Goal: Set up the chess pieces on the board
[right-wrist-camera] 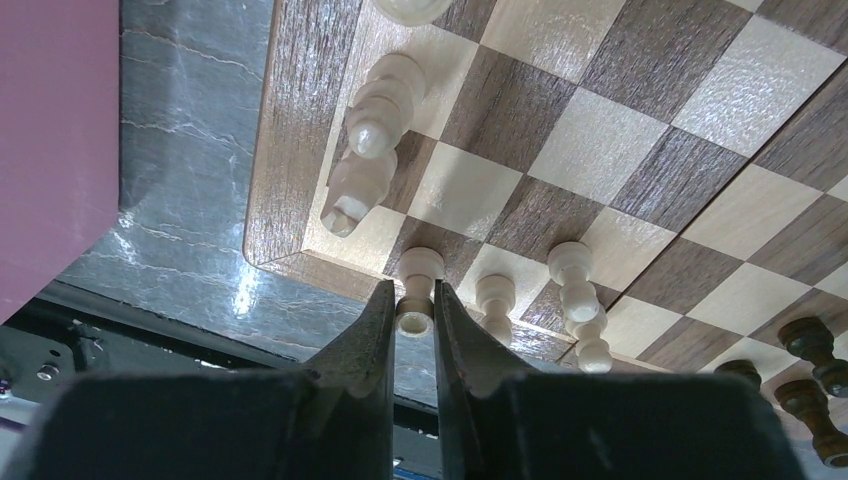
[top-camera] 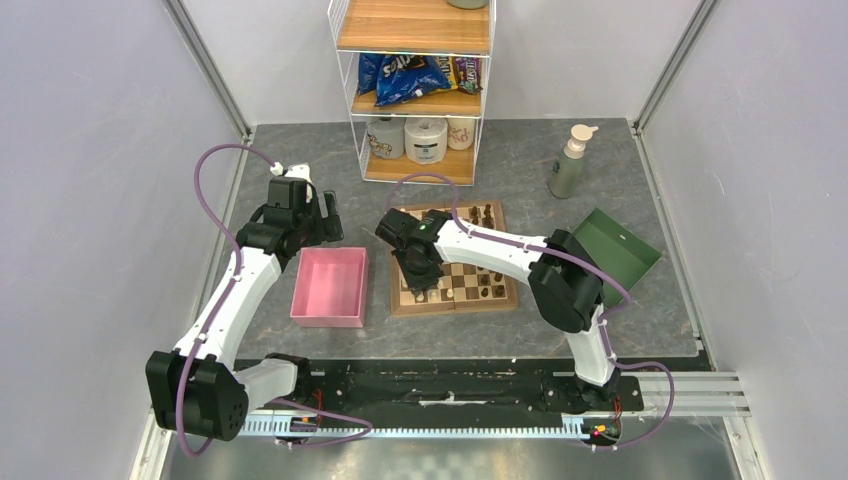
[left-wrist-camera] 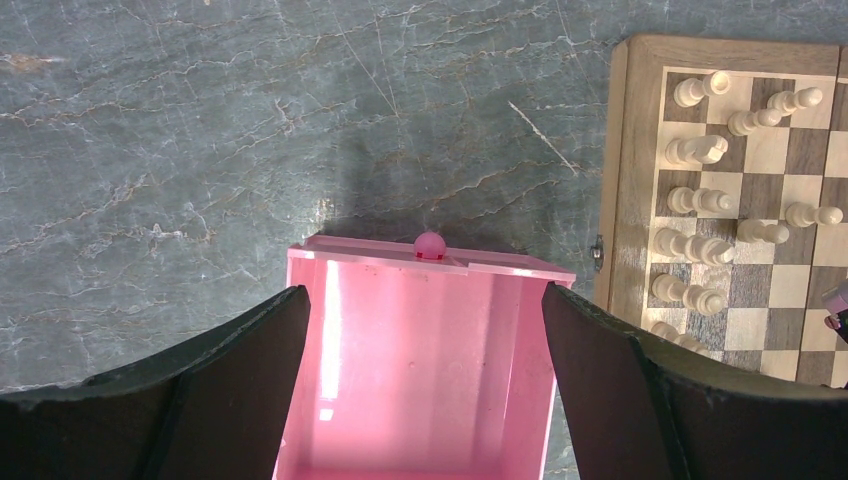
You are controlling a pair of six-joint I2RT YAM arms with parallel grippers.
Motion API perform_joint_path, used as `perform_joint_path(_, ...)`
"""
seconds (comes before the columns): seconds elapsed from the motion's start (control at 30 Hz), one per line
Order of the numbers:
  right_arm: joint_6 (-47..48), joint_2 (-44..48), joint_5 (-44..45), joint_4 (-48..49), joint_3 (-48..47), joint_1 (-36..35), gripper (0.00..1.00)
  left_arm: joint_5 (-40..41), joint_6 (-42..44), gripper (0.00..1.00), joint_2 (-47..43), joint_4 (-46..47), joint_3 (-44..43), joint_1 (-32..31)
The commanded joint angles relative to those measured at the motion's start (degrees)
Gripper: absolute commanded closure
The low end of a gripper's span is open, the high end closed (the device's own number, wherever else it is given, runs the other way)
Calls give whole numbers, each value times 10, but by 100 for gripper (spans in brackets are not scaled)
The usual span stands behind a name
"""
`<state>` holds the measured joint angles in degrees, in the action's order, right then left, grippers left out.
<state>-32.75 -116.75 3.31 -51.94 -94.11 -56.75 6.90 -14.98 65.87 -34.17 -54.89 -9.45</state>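
Right wrist view: the right gripper point(right-wrist-camera: 412, 296) has its jaws pinched on a cream-white chess piece point(right-wrist-camera: 420, 268) standing near a corner of the board point(right-wrist-camera: 295, 150). The left gripper point(left-wrist-camera: 422, 292) hangs over the pink tray point(left-wrist-camera: 500, 268), jaws wide apart.

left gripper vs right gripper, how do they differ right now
The left gripper has its jaws wide open and empty; the right gripper has its jaws pinched on a cream piece. The left gripper hangs over the pink tray, off the board; the right gripper is by a corner of the board. Both have dark jaws and point down.
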Motion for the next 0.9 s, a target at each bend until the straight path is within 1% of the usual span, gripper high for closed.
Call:
perform_joint_path(0.0,0,8,-12,7,-2,-7,83,-7,-12,7,0,6,-9,2)
perform_joint_path(0.3,2,-17,-12,17,-35,-13,83,-8,-12,7,1,6,-9,2)
perform_joint_path(0.87,4,-38,-16,23,-63,-22,81,-9,-11,7,0,6,-9,2)
